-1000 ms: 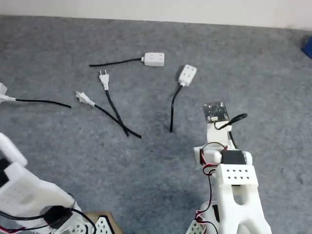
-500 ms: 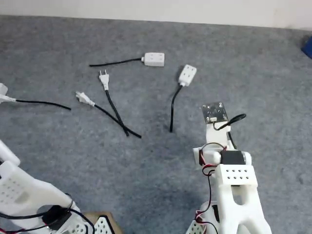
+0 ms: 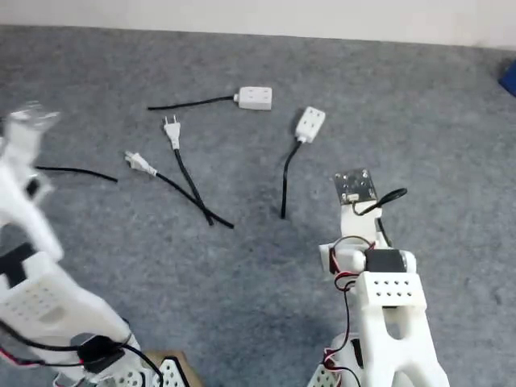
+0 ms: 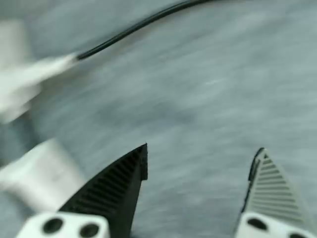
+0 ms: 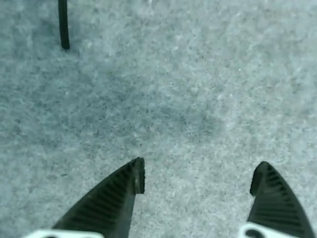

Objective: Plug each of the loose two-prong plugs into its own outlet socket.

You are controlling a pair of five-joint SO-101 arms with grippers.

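Two loose plugs lie left of centre on the carpet. The far plug aims its prongs away from me, its cord running back near and right. The near plug aims left, its cord trailing right and near until the two cords cross. Both outlets wait unplugged farther right: the left socket, long axis left to right, and the right socket, tilted, its lead dropping toward me.

My left pincer is spread wide and empty at the table's left edge, over a third cord; from there the plugs lie to the right. My right pincer also gapes, holding nothing, near and right of the right socket.

I judge my left arm the closer to the plugs and my right to the sockets. Any grasp should close across a plug's long axis.

From above I get the layout; the wrist views give my finger gaps. The left wrist adds a white end piece on that third cord, plug or not I cannot tell. The right wrist catches a cord tail.
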